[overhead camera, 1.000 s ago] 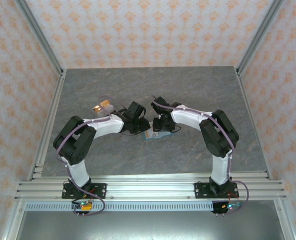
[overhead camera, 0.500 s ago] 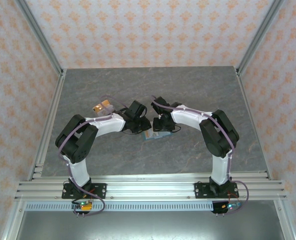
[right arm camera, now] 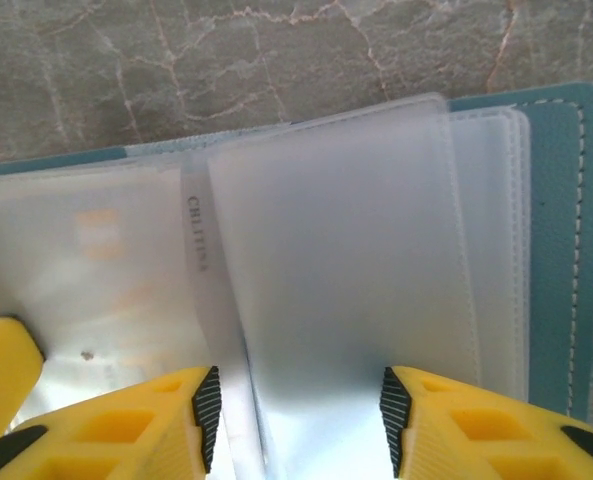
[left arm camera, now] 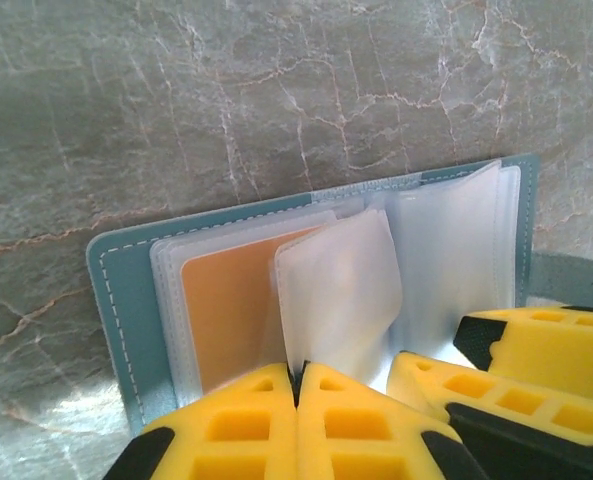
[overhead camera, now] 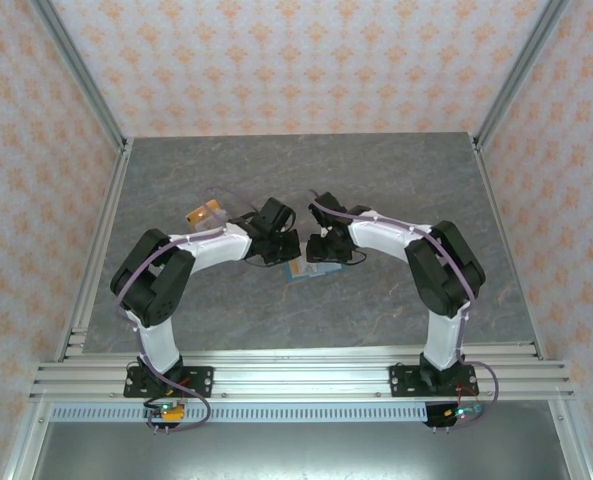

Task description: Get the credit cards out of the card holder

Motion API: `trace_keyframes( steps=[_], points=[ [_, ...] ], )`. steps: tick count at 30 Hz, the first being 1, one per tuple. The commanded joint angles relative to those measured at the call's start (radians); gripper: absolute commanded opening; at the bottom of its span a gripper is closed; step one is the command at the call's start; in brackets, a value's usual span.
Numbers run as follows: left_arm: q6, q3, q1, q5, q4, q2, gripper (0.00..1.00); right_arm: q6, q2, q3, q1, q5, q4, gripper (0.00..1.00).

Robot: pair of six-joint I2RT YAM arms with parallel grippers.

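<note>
The teal card holder (left arm camera: pixel 116 300) (overhead camera: pixel 298 270) lies open on the table between both wrists, its clear sleeves fanned out. An orange-tan credit card (left arm camera: pixel 231 310) sits inside one left sleeve. My left gripper (left arm camera: pixel 298 372) is shut on the near edge of a pale translucent sleeve (left arm camera: pixel 336 290), which stands up slightly bent. My right gripper (right arm camera: pixel 298 400) is open, its jaws straddling a clear sleeve (right arm camera: pixel 346 250) on the holder's right half, next to the teal cover (right arm camera: pixel 561 250). Its yellow fingers (left arm camera: pixel 446 380) are just right of my left gripper.
Another orange-tan card (overhead camera: pixel 204 212) lies on the grey marbled table (overhead camera: pixel 396 180), behind and left of the left arm, with a clear pale piece beside it. Metal frame posts and patterned walls border the table.
My left gripper's jaws have closed on the sleeve's edge, and its wrist has shifted slightly toward the holder. The right gripper has stayed over the holder.
</note>
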Motion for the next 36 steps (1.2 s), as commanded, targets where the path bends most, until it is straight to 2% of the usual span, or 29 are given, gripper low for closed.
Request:
trace_keyframes(
  steps=[1, 6, 11, 13, 17, 20, 26, 36],
  points=[
    [0.129, 0.017, 0.001, -0.079, -0.169, -0.048, 0.01, -0.003, -0.084, -0.033, -0.012, -0.078, 0.028, 0.53],
    [0.205, 0.026, 0.009, -0.095, -0.259, -0.073, 0.0, 0.004, -0.147, -0.039, -0.021, -0.099, 0.031, 0.57],
    [0.178, 0.027, 0.014, -0.017, -0.211, -0.066, 0.0, 0.042, -0.2, -0.07, -0.036, -0.081, 0.057, 0.58],
    [0.145, 0.029, 0.012, 0.034, -0.163, -0.058, 0.05, 0.051, -0.217, -0.079, -0.041, -0.066, 0.058, 0.58],
    [0.082, 0.034, 0.008, 0.135, -0.055, -0.035, 0.24, 0.06, -0.253, -0.094, -0.051, -0.036, 0.056, 0.58],
    [0.052, 0.047, 0.0, 0.179, -0.01, -0.025, 0.33, 0.062, -0.278, -0.104, -0.056, -0.01, 0.054, 0.58],
    [-0.008, 0.056, -0.013, 0.225, 0.059, -0.011, 0.41, 0.079, -0.326, -0.125, -0.061, 0.057, 0.057, 0.57],
    [-0.125, 0.053, -0.033, 0.205, 0.176, 0.027, 0.49, 0.089, -0.367, -0.135, -0.065, 0.122, 0.059, 0.53]
  ],
)
